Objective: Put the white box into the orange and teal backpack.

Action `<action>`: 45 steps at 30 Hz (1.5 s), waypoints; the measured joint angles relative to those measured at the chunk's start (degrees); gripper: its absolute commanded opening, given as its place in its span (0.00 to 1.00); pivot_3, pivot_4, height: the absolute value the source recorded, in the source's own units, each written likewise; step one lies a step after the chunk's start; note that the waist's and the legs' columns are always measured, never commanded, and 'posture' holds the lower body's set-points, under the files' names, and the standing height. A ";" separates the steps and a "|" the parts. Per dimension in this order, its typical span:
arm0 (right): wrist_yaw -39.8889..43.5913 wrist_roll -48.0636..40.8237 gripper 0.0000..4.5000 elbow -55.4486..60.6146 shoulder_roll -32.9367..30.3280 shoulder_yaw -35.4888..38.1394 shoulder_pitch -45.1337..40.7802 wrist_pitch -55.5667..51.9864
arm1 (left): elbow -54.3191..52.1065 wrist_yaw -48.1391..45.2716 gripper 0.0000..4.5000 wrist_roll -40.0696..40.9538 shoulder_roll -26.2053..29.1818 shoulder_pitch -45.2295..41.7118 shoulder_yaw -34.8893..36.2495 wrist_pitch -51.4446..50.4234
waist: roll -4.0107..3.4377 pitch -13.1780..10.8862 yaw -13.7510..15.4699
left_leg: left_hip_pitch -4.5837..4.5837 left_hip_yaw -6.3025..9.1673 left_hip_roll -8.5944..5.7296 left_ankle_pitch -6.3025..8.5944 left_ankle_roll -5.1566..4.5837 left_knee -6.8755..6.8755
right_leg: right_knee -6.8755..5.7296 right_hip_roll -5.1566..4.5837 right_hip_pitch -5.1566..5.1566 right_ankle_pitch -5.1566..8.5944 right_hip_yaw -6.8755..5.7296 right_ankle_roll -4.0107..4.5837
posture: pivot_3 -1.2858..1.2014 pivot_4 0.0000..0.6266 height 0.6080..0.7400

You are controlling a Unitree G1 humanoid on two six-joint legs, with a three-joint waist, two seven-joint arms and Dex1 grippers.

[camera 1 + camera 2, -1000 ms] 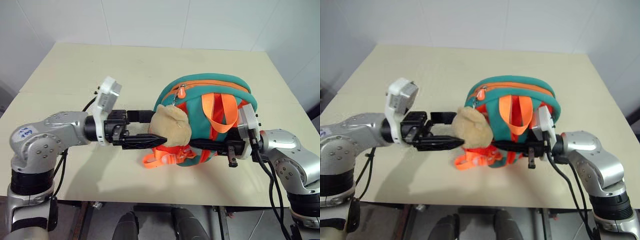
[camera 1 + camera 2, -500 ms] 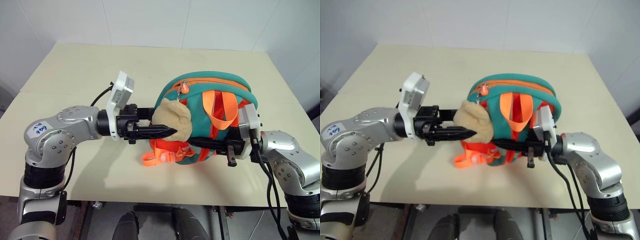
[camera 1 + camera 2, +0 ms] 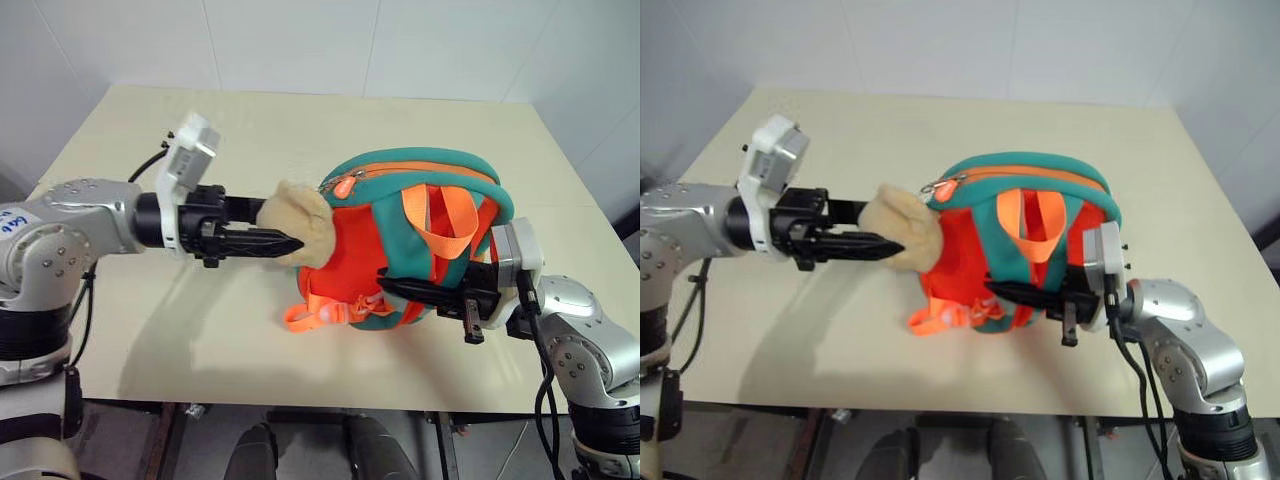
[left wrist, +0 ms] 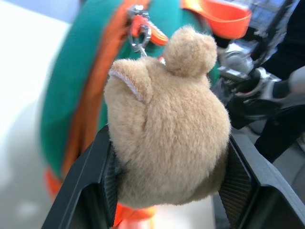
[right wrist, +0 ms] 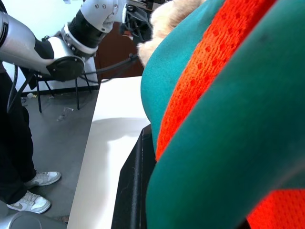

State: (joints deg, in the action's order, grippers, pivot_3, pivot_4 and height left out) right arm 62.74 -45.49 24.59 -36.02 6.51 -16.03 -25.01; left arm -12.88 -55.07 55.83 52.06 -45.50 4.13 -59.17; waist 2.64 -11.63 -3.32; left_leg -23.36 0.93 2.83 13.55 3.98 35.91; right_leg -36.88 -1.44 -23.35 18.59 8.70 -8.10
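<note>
The orange and teal backpack [image 3: 420, 215] stands on the table with its orange front toward me. Its tan plush toy charm [image 3: 300, 222] hangs from the zipper pull [image 3: 343, 186] and sticks out to the backpack's left. My left gripper [image 3: 290, 243] is shut on that plush toy [image 4: 167, 143], one black finger [image 4: 90, 186] on each side of it. My right gripper [image 3: 392, 288] is shut on the backpack's lower right side, its finger [image 5: 136, 186] lying along the teal fabric [image 5: 228, 95]. The white box is out of view.
The cream table [image 3: 200, 330] has bare room in front, to the left and behind the backpack. Orange strap ends with a buckle [image 3: 315, 315] lie on it under the bag. In the right wrist view, a person's dark trousers and white shoes [image 5: 28, 202] stand beside the table.
My left gripper closed on the plush toy and drew it to the left. The toy moved off the backpack's front, showing more orange. The right gripper kept its grip in place.
</note>
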 measured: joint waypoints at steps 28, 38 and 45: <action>-2.18 -0.61 0.00 2.50 -0.02 0.74 3.41 0.13 | 19.36 -25.82 0.52 -28.83 8.16 0.44 -16.62 18.96 | -0.01 0.00 0.05 | 0.02 -0.07 0.03 0.00 0.00 -0.27 | -0.05 0.01 -0.13 0.15 -0.01 0.18 | 0.52 0.24 1.00; -2.24 -0.74 0.00 2.51 -0.93 0.81 3.64 0.11 | 24.37 -27.79 0.52 -37.98 0.76 0.35 -22.76 26.29 | -0.01 0.00 0.07 | 0.02 -0.06 0.03 0.00 0.00 -0.20 | -0.13 0.01 -0.12 0.14 0.00 0.16 | 0.52 0.24 1.00; -2.91 -1.03 0.00 2.56 -2.11 1.37 3.91 0.00 | 24.85 -27.05 0.52 -37.84 -1.08 0.98 -19.09 28.59 | -0.01 0.00 0.13 | 0.00 -0.04 0.04 0.00 0.00 -0.11 | -0.19 0.02 -0.12 0.14 0.00 0.15 | 0.52 0.24 1.00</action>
State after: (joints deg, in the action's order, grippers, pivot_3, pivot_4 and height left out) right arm 59.83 -46.52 27.15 -38.13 7.87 -12.12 -25.01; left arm 11.97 -82.13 17.99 50.98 -44.52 -14.96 -30.58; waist 2.64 -11.64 -3.20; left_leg -23.35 0.89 2.87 13.55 3.97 35.81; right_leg -37.07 -1.42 -23.46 18.73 8.70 -7.95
